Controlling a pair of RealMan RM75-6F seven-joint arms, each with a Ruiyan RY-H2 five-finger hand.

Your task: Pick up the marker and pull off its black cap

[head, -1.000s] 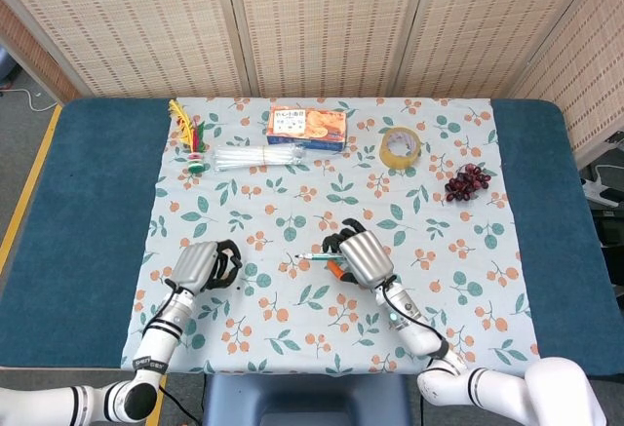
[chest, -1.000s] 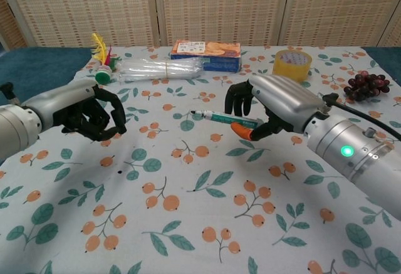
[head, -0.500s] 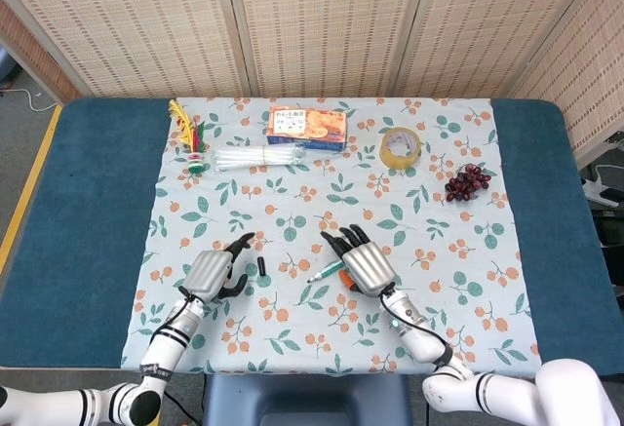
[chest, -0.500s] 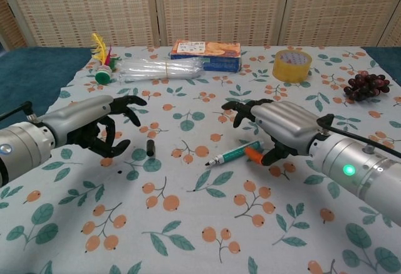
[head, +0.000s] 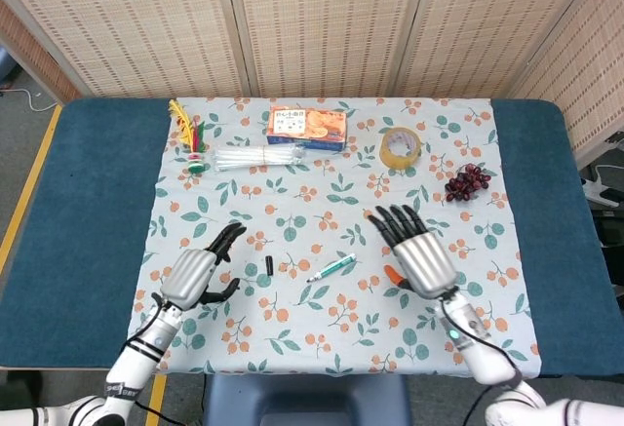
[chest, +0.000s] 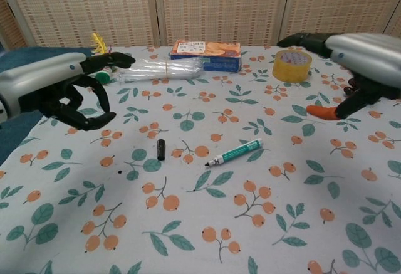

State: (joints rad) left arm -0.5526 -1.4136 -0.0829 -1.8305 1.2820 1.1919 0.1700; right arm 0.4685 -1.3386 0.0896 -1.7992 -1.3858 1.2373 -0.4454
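The marker [head: 331,268] is seen lying uncapped on the patterned cloth [head: 322,338], its tip pointed toward the left hand [head: 195,273], and its black cap [head: 268,266] lies apart from it, just to its left, between the marker and that hand. The left hand is held over the cloth with its fingers [chest: 94,108] spread and loosely curved, nothing in them. The right hand [head: 417,252] is raised to the right of the marker with its fingers [head: 395,221] spread and straight, empty as well. At the far edge an orange and blue box [head: 307,125] is placed; its printing is too small to be read. Beside it a bundle of clear straws [head: 258,158], a feathered shuttlecock [head: 190,134], a roll of yellow tape [head: 400,146] and a bunch of dark grapes [head: 468,182] are set out. The worktop [head: 88,212] shows dark blue only at the sides of the cloth, and woven screens [head: 322,17] are stood behind it.
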